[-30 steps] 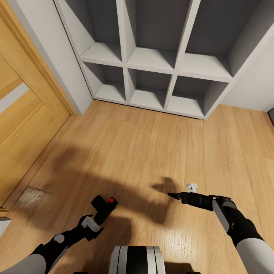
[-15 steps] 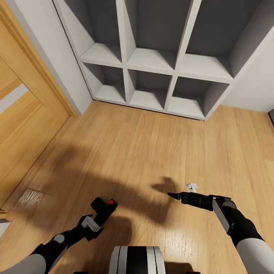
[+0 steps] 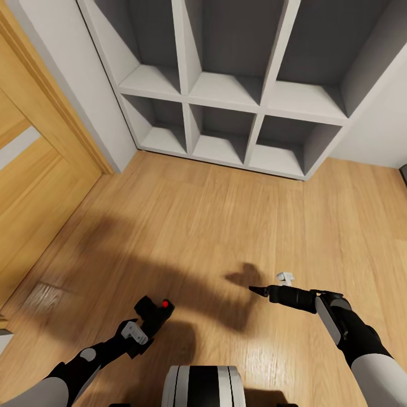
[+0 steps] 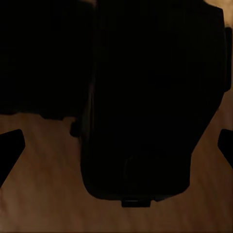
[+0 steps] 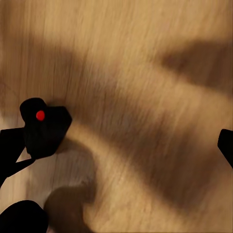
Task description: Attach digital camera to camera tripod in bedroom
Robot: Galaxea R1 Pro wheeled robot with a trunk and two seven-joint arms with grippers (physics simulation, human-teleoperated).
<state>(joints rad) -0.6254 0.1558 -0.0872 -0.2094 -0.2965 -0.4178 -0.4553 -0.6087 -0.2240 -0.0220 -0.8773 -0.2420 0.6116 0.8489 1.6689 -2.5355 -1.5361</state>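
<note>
Light wood floor [image 3: 215,226] runs beneath me to a white-grey cubby shelf [image 3: 226,90] standing against the wall ahead, with a wooden door [image 3: 34,186] off to my left. My left gripper [image 3: 148,323] is open wide around the digital camera [image 3: 154,312], which is in front of my trunk and not yet held, its round red button [image 3: 165,304] facing up; in my left wrist view the camera's black body [image 4: 150,97] sits between my fingertips [image 4: 9,148]. My right gripper [image 3: 259,290] reaches forward over bare boards, well apart from the camera, its fingers [image 5: 227,145] spread wide with nothing between them. From my right wrist view the camera [image 5: 44,127] shows against the floor. Dark shadows of my arms lie across the planks.
</note>
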